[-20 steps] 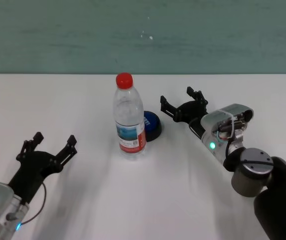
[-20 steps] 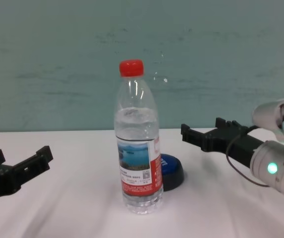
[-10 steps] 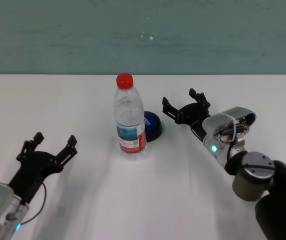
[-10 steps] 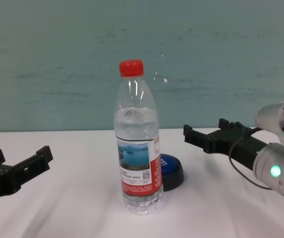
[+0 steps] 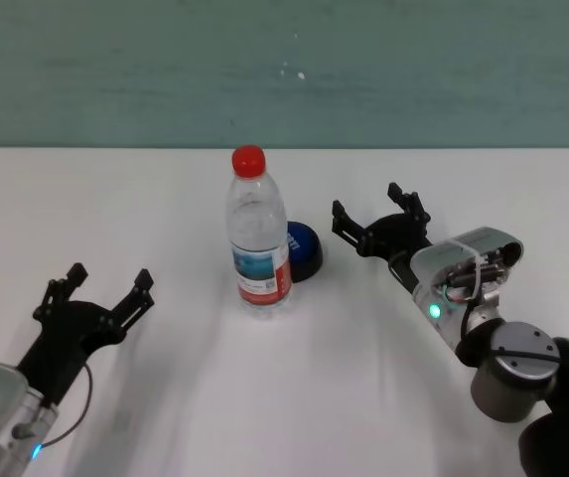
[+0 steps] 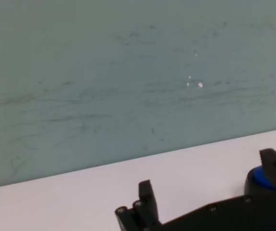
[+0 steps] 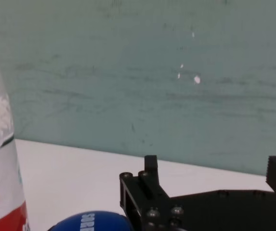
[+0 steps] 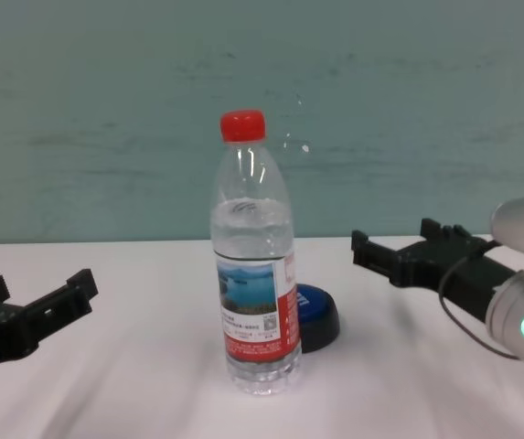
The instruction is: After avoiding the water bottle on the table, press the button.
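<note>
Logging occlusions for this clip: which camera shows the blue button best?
The head view: most of the button shows behind the water bottle. The chest view hides its left half behind the bottle; the right wrist view crops it at the frame edge; the left wrist view shows a sliver.

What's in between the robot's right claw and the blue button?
Nothing: only bare white table lies between the open right gripper and the button, as the head view shows. The water bottle stands on the button's other side.

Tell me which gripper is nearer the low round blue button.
Right. The right gripper hangs open just beside the blue button; the left gripper sits far off, beyond the clear bottle.
</note>
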Controlling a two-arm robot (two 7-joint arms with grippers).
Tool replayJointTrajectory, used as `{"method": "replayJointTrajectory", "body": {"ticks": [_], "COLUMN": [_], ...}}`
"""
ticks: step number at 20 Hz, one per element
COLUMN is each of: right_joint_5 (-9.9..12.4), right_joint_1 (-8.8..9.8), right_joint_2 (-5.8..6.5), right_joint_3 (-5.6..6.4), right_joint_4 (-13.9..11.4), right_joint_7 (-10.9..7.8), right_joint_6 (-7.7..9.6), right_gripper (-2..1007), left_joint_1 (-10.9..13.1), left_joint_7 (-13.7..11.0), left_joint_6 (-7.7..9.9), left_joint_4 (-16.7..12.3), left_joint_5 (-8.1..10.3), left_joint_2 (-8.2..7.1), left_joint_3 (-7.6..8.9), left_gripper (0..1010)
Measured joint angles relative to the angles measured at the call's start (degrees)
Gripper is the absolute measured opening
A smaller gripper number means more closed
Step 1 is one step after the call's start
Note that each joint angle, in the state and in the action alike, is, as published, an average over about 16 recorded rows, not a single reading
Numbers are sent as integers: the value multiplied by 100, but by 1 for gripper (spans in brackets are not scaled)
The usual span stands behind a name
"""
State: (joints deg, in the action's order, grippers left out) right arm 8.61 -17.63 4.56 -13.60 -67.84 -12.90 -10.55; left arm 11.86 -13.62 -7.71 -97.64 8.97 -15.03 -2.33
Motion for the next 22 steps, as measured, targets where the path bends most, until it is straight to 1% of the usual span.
{"method": "replayJointTrajectory", "body": {"ticks": [7,14,18,22], "right_joint_5": [-172,-378,-476,-566], "right_joint_1": [424,807,1012,1183], "right_joint_2": [37,14,-26,-74], "right_joint_3": [16,15,22,23], "right_joint_4": [-643,-1166,-1404,-1574], "right_joint_7": [189,375,467,538], "right_joint_6": [113,201,226,242], "right_gripper": [1004,1004,1004,1004], "left_joint_1": [0,0,0,0], "left_joint_7": [0,0,0,0], "left_joint_6": [0,0,0,0], "left_joint_4": [0,0,0,0], "left_joint_5": [0,0,0,0], "left_joint_2": [0,0,0,0], "left_joint_3": [0,0,0,0], "left_gripper": [1010,1010,1010,1010]}}
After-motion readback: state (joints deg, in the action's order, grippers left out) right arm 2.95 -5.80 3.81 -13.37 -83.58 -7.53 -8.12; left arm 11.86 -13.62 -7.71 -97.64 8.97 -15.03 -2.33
